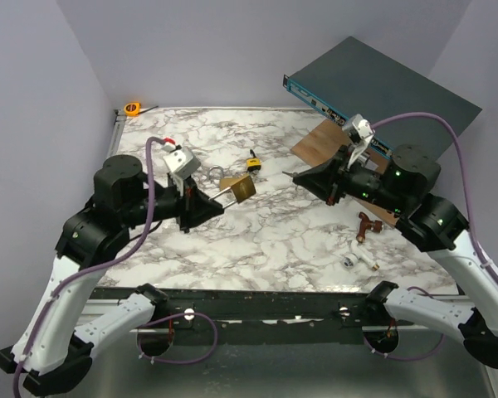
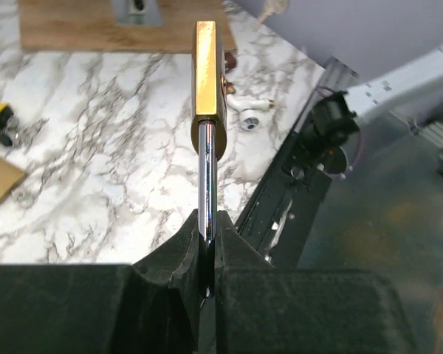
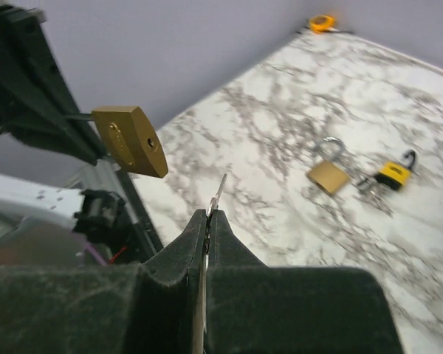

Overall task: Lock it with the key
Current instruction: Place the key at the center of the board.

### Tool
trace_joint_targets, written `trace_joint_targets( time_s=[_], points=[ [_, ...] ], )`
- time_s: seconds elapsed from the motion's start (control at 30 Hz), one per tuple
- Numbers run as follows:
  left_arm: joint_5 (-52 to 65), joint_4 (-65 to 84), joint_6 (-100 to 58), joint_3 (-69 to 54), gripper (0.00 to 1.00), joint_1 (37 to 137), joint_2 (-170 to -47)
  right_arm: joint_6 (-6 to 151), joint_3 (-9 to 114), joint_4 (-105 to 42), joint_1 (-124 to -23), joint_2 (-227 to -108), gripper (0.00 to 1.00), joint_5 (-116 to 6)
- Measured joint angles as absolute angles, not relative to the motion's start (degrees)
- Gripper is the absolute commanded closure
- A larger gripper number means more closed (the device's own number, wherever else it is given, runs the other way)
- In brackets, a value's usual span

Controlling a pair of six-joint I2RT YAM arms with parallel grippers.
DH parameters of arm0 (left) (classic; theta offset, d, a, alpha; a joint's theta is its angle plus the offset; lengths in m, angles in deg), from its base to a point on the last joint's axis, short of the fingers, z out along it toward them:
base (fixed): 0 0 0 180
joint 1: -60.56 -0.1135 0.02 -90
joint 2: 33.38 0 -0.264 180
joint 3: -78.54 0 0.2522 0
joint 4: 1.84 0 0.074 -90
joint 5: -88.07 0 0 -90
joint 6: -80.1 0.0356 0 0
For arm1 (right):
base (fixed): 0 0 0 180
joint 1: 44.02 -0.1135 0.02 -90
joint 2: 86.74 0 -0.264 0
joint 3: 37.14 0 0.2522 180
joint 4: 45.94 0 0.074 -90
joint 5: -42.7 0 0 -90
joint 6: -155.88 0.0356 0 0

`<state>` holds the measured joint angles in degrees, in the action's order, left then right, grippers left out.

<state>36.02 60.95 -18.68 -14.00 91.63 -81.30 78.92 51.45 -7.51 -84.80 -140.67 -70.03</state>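
Okay, left gripper (image 2: 207,234): we've got its fingers pressed tight on the steel shackle (image 2: 206,173), with nothing else between them.
Padlock (image 2: 205,66): brass, held up off the marble table (image 2: 96,147), straight out past those fingertips and edge-on to the left wrist camera.
Right gripper (image 3: 209,217): clamped flat on the key (image 3: 219,190), and we see the blade poking out just beyond the tips.
Keyhole (image 3: 152,144): facing the right gripper, up and to the left of the key tip, near it but not touching.
Second brass padlock (image 3: 328,175): lying on the marble beyond the right gripper, off to its right.
Yellow padlock (image 3: 393,173): just beside that one, farther right again.
Tape measure (image 3: 323,22): orange, way out at the far corner, well apart from both grippers.
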Motion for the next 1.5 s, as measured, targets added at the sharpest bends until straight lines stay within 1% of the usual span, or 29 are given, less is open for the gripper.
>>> trace_joint_targets(
  time_s=[0.1,0.2,0.33,0.47,0.63,0.77,0.83,0.93,1.1,1.13,1.2,1.27,1.3,1.33,1.37,1.5],
  points=[
    [31.2,58.0,-22.7,-11.3,1.00,91.3,-84.1,80.6,50.1,-7.1,-84.8,-142.8,0.99,-61.5],
    [27.1,54.1,-30.5,-8.2,1.00,91.3,-88.4,83.9,46.9,-6.8,-84.8,-146.4,0.99,-51.9],
    [25.1,46.4,-37.9,-3.6,1.00,91.4,-95.4,89.0,40.9,-7.1,-84.8,-153.3,0.99,-40.8],
    [24.2,36.4,-46.3,1.0,1.00,92.9,-104.2,94.6,34.2,-7.3,-84.3,-158.4,0.99,-32.7],
    [24.0,25.5,-53.6,1.2,1.00,96.5,-117.9,99.4,29.0,-9.7,-81.3,-162.0,0.99,-27.3],
    [24.0,18.3,-58.5,-3.1,1.00,99.4,-131.2,102.5,26.6,-11.2,-79.0,-164.0,0.99,-24.2],
    [24.0,16.1,-60.3,-5.1,1.00,100.1,-136.1,103.7,26.6,-11.8,-78.7,-165.3,0.99,-23.3],
    [24.0,13.6,-63.0,-7.8,1.00,100.5,-142.8,105.0,26.6,-12.5,-78.7,-167.9,0.99,-22.2],
    [24.0,11.2,-66.5,-9.9,1.00,100.4,-149.6,106.2,26.4,-13.3,-78.1,-172.2,0.99,-21.2],
    [24.2,11.0,-67.2,-9.9,0.99,100.2,-150.2,106.4,26.4,-13.3,-78.0,-173.0,0.99,-21.2],
    [24.4,10.7,-68.0,-10.4,0.91,100.0,-150.5,106.5,26.3,-13.6,-77.7,-174.4,0.96,-21.1],
    [24.2,10.4,-68.7,-11.4,0.83,100.1,-151.3,106.7,26.4,-15.1,-77.7,-175.0,0.91,-21.0],
    [24.2,10.0,-69.1,-11.6,0.80,100.1,-151.8,106.8,26.4,-15.5,-77.6,-175.2,0.87,-21.0],
    [24.2,9.6,-69.4,-11.7,0.75,100.1,-152.0,106.9,26.4,-16.0,-77.6,-175.4,0.82,-21.0],
    [24.2,9.4,-69.9,-11.7,0.72,100.1,-152.3,106.9,26.4,-16.5,-77.6,-175.7,0.79,-21.0],
    [24.0,9.3,-70.7,-11.6,0.63,100.2,-152.5,107.0,26.4,-16.6,-77.6,-176.9,0.66,-21.3]
  ],
)
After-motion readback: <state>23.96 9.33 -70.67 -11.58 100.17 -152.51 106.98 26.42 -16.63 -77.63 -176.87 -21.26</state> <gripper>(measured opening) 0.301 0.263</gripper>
